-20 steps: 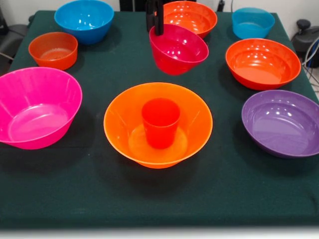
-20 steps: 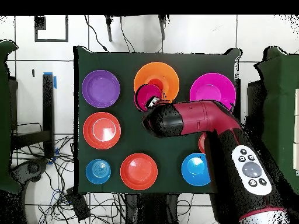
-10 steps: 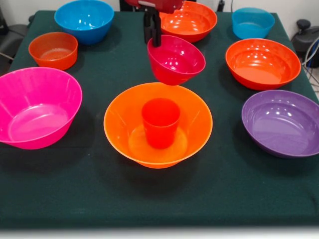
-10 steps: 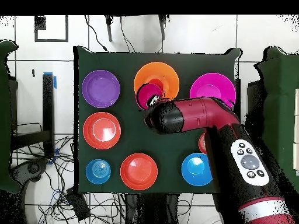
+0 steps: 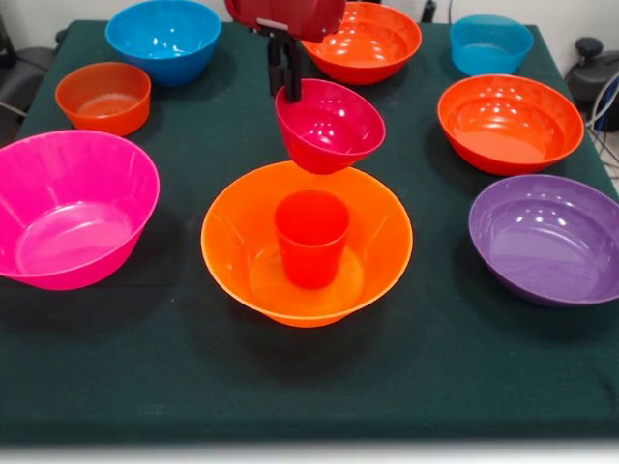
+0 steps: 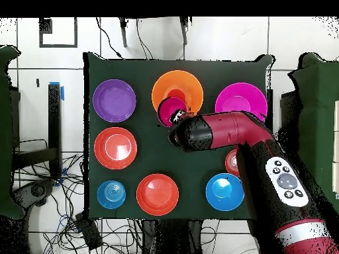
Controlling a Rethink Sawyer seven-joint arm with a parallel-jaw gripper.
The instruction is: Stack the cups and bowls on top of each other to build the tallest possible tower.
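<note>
A dark green cloth is covering the desk. White floor tiles with dark seams are showing all around it. Black cables are lying tangled on the floor by one corner. A pale wall is showing behind the desk.

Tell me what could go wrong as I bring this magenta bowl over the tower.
The magenta bowl hangs tilted, pinched by one edge of its rim in the gripper, so it may swing or slip. The cup standing upright in the yellow-orange bowl offers a narrow seat; a tilted release could tip the cup or slide the magenta bowl off sideways.
</note>
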